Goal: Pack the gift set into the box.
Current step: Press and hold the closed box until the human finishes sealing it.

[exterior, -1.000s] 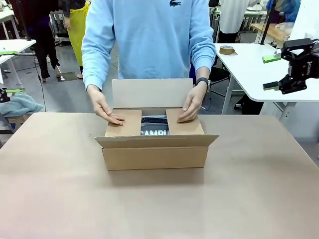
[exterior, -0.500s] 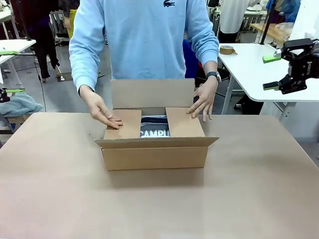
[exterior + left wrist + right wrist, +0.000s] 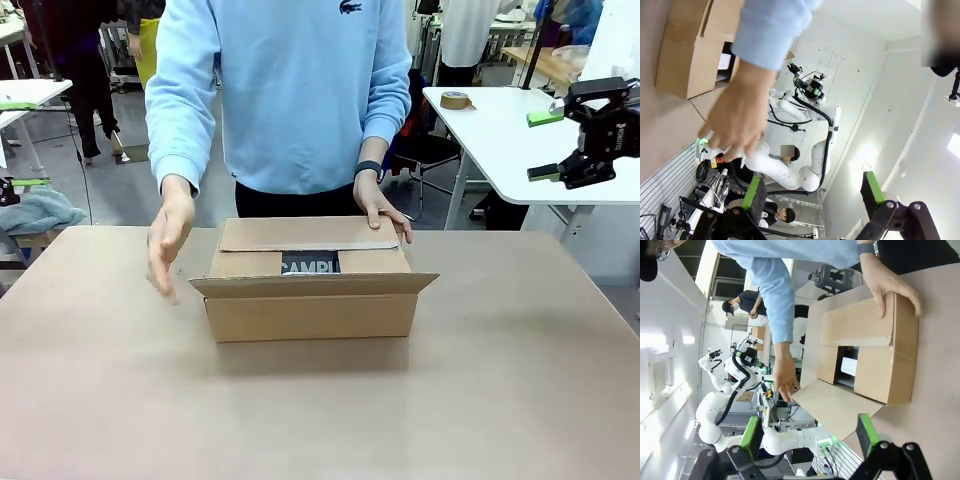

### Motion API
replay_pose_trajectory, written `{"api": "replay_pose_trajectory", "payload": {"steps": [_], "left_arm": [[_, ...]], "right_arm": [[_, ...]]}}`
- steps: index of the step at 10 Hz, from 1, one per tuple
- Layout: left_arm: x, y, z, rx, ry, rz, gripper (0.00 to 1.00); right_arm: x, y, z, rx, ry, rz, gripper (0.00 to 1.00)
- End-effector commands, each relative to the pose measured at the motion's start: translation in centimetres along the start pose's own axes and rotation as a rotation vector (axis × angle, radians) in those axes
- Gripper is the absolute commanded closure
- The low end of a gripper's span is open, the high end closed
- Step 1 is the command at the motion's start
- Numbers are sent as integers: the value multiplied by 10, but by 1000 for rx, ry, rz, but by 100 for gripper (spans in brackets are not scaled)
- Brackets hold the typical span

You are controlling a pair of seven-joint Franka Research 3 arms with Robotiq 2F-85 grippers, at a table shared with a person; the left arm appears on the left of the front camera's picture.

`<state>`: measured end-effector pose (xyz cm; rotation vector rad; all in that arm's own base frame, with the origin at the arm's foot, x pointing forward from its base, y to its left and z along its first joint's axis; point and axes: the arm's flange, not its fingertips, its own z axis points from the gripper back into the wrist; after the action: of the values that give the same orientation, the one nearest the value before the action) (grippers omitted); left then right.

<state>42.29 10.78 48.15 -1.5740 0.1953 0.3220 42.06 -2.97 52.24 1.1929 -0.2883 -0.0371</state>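
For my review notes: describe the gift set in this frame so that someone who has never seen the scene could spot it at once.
On the wide brown table stands a single cardboard box, about mid-table. Look into the gap left between its folded top flaps. The gift set is the dark grey patch with white lettering there, the one thing in the box that is not plain brown cardboard.

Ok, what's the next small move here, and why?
Probably fold the near flap up and over to close the box. The far flap already lies down over the side flaps with a hand pressing it, and the pouch shows through the gap left. The right gripper hangs open, off to the side.
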Motion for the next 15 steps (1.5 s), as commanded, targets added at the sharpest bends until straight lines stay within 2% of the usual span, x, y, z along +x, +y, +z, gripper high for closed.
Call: {"api": "replay_pose_trajectory", "payload": {"steps": [1,15], "left_arm": [[-3,2,1,2,9,-18,0],[-3,2,1,2,9,-18,0]], "right_arm": [[0,0,0,4,3,11,0],[0,0,0,4,3,11,0]]}}
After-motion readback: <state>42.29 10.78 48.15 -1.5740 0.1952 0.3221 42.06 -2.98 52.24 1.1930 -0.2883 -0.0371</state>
